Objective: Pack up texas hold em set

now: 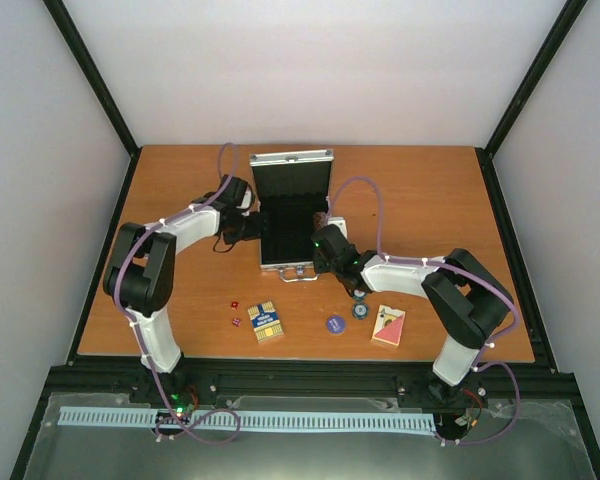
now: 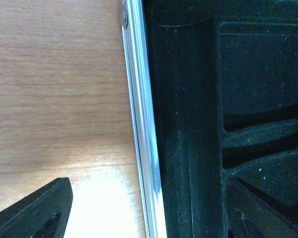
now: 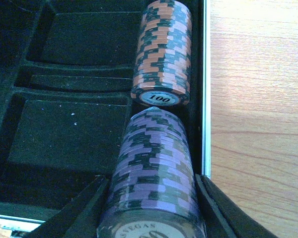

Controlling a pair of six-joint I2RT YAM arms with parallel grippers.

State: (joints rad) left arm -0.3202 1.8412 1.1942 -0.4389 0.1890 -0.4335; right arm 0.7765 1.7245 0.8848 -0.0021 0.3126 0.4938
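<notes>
The silver case [image 1: 292, 262] lies open at mid-table, lid [image 1: 292, 175] upright, black lining showing. My right gripper [image 1: 323, 238] is over the case's right side. In the right wrist view it [image 3: 151, 210] is shut on a roll of purple chips [image 3: 154, 168] lying in the right slot, just in front of an orange chip roll [image 3: 161, 54]. My left gripper [image 1: 257, 228] is open at the case's left wall. In the left wrist view it [image 2: 154, 218] straddles the silver rim [image 2: 141, 124], with one finger [image 2: 39, 210] over the table.
In front of the case lie two tiny red dice [image 1: 235, 312], a blue-yellow deck [image 1: 266, 320], a blue disc [image 1: 335, 324], a few loose chips [image 1: 360, 308] and a red deck [image 1: 388, 325]. The case handle [image 1: 298, 275] faces the arms.
</notes>
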